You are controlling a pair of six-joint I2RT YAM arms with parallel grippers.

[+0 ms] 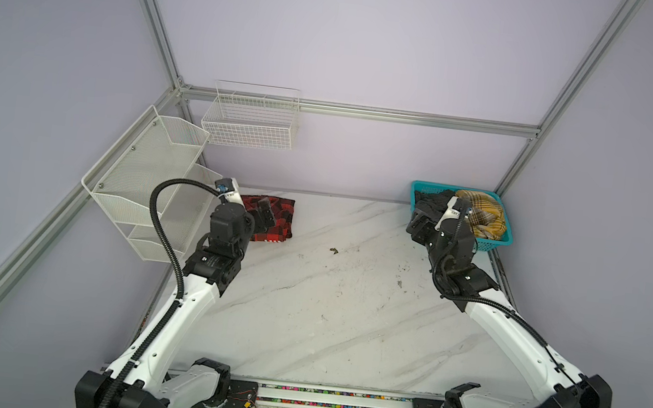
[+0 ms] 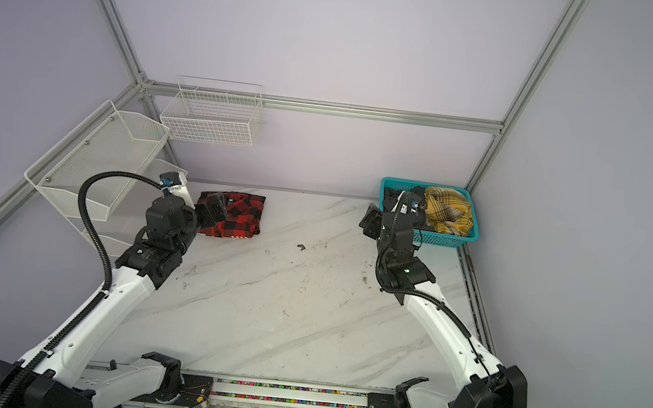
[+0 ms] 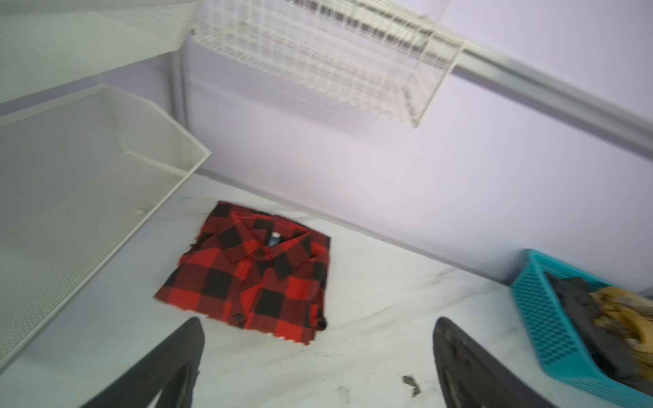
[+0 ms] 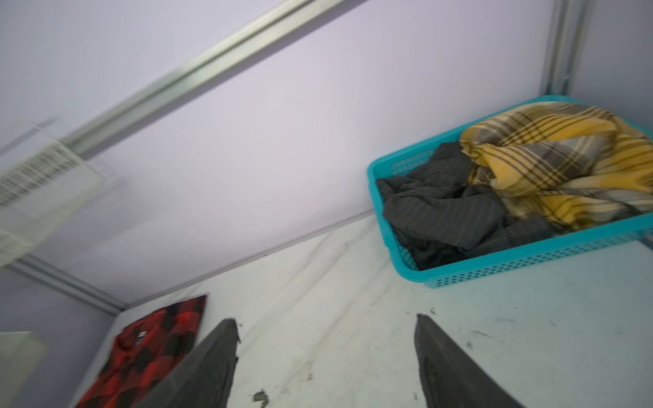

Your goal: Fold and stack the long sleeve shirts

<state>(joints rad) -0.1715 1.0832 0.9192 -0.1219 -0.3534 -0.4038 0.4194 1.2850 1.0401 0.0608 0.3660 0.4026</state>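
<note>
Lilac walls on an aluminium frame, and a white marble-look table [image 1: 347,299], grey-veined and scuffed with dark marks. At the far left of both top views a white mesh rack [image 1: 144,176] leans off the wall, with a wire basket [image 1: 250,121] hung just to its right. Next along, at the table's back edge, the red-and-black check shirt [image 1: 279,220] lies folded into a flat, tidy rectangle, collar up and buttoned. It looks like soft flannel, and I'd say it's parked in that corner as the base of the stack. The left gripper [image 3: 318,321] hangs close by it, fingers spread wide, nothing between them. Over on the right the right gripper [image 4: 325,319] is open as well and empty, nosed toward the teal basket [image 4: 494,268] at the upper right, low-walled perforated plastic. Inside, a dark grey shirt [image 4: 441,208] slumps crumpled on the left, faint stripes in the weave, and a yellow plaid shirt [image 4: 558,159] is bunched to its right, both unfolded. The grey one sits nearest those open fingers, so my guess is it goes next
</note>
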